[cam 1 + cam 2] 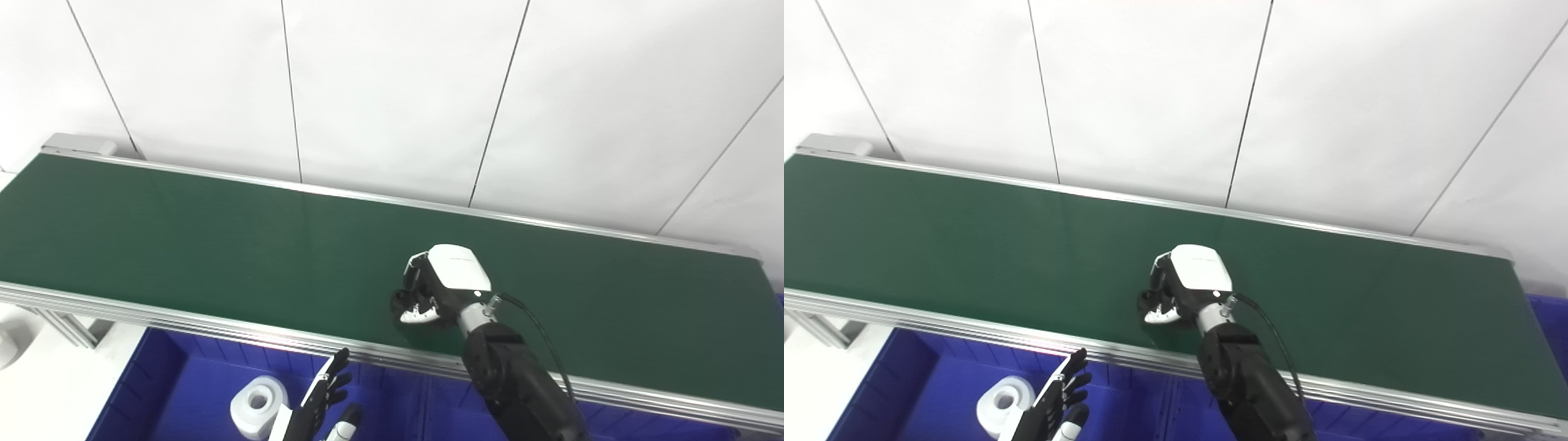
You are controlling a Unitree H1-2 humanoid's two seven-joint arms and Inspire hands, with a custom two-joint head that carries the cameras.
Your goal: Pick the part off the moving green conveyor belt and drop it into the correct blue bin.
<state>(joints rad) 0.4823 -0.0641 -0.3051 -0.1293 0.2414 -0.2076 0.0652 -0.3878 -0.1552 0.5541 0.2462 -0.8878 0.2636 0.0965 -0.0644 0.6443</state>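
Observation:
My right hand (438,288) is over the near half of the green conveyor belt (184,245), palm down, with its fingers curled toward the belt surface. I see no part clearly at this hand; anything under the curled fingers is hidden by the hand's white back. My left hand (321,398) is low at the picture's bottom edge, over the blue bin (177,380), with its fingers straight and apart, holding nothing. The same hands show in the right eye view: right hand (1182,285), left hand (1056,401).
A white roll-shaped part (257,401) lies in the blue bin just left of my left hand. The belt's aluminium rail (214,327) runs between belt and bins. More blue bin space (429,404) lies under my right forearm. A white panelled wall stands behind.

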